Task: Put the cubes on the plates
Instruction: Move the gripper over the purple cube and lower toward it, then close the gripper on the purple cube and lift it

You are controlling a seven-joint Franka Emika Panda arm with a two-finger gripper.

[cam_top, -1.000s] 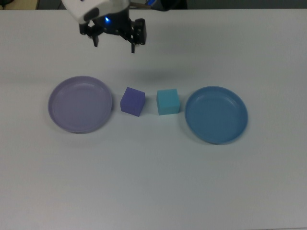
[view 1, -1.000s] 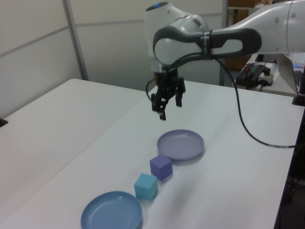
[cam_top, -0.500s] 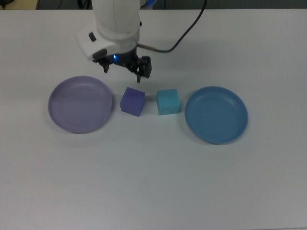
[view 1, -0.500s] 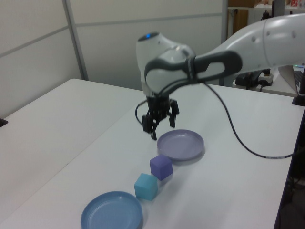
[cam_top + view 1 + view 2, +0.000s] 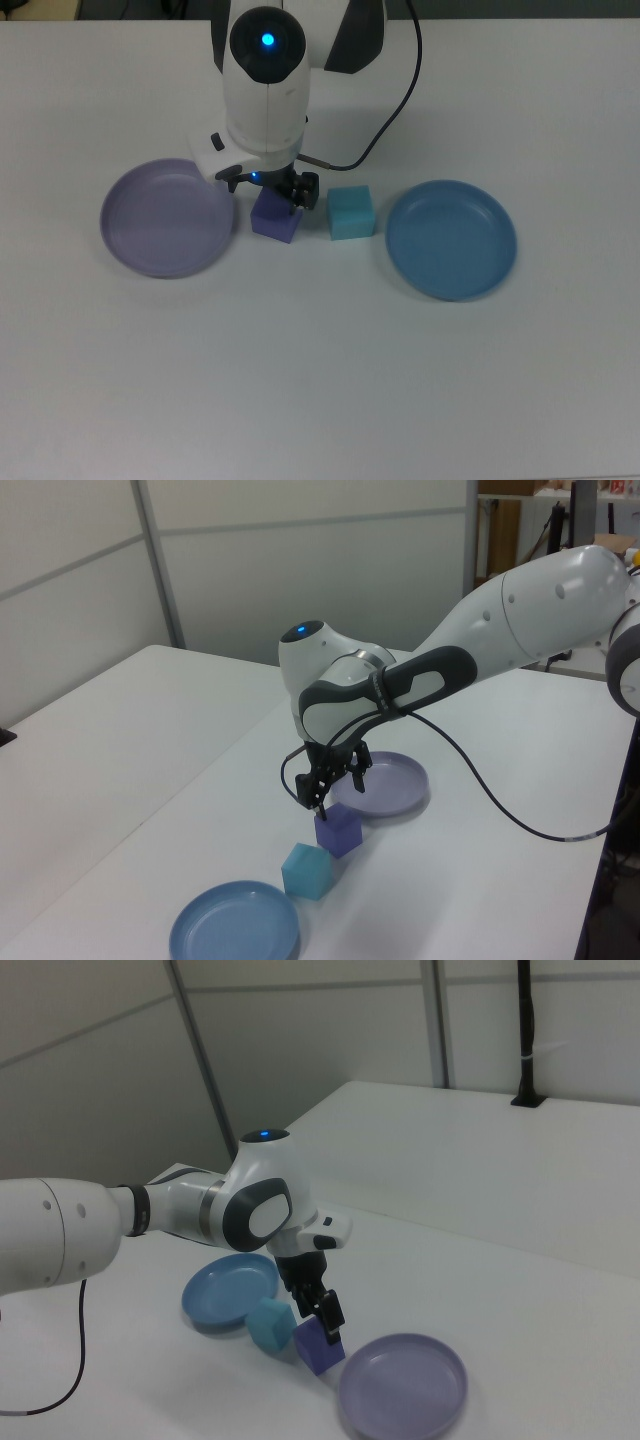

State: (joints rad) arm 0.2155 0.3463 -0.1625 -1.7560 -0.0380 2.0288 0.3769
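Above purple cube (image 5: pixel 274 221), fingers (image 5: pixel 321 809) spread wide, not gripping it.

The tool (image 5: pixel 268 192) hangs over the purple cube (image 5: pixel 276 221), between lavender plate (image 5: pixel 165 218) and teal cube (image 5: pixel 351 212).

Two cubes and two plates in a row on the surface

The purple cube (image 5: pixel 275 219) sits directly under the tool (image 5: pixel 270 190), slightly rotated. The teal cube (image 5: pixel 351 212) lies just beside the tool, on the top view's right; the blue plate (image 5: pixel 452 240) is farther that way. The lavender plate (image 5: pixel 166 217) lies near the tool on the top view's left. Both plates are empty.
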